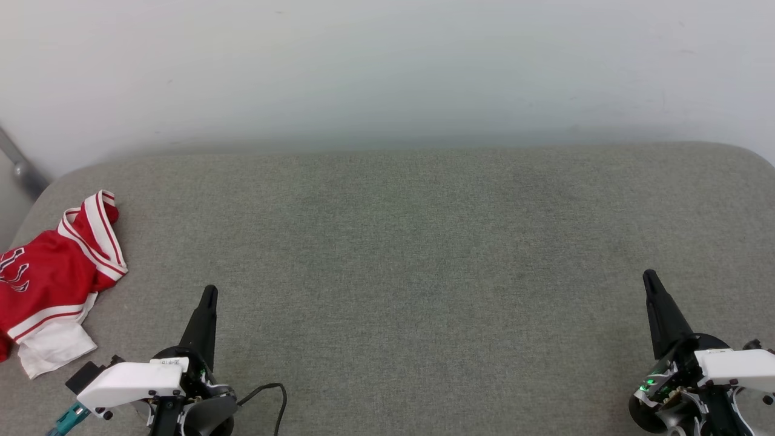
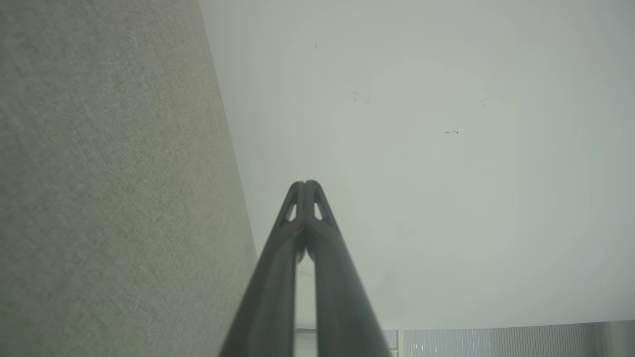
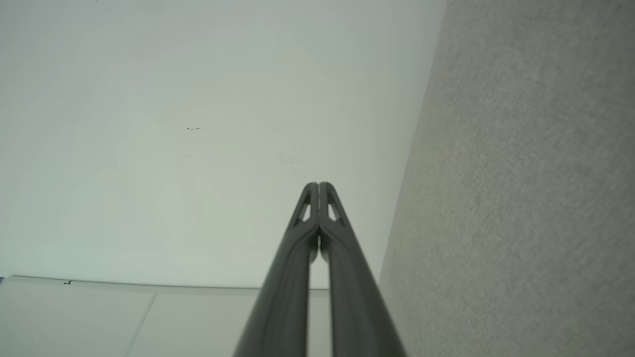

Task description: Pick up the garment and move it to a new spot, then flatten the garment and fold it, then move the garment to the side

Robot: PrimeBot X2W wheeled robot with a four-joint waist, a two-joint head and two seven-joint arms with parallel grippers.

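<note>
- Jaws first: the left jaws are closed, their two dark fingers (image 2: 275, 282) pressed together at the tips with nothing between them.
- The right jaws are closed in the same way, with their fingers (image 3: 292, 282) meeting at the tips and holding nothing.
- In the head view each pair shows as a single dark spike, the left one at the lower left and the right one at the lower right. Both point away from the robot and sit low over bare cloth.
- Behind each spike is a white wrist housing (image 1: 130, 381), and a black cable (image 1: 275, 393) loops just beside the left one.
- The counter (image 1: 387, 272) is covered in grey-green woven fabric and has rounded far corners. In each wrist view it appears as a slanted grey band beside a pale wall (image 1: 387, 66).
- The garment (image 1: 51, 284) lies in a crumpled heap at the counter's left edge, partly cut off by the side of the picture. It is red, with white-and-red striped trim bunched at its far end, a white piece at its near end, and part of some dark lettering showing.
- The heap is to the left of the left jaws, apart from them and untouched, and well apart from the right jaws.
- A grey metal bar (image 1: 21, 166) slants past the counter's far-left corner.
</note>
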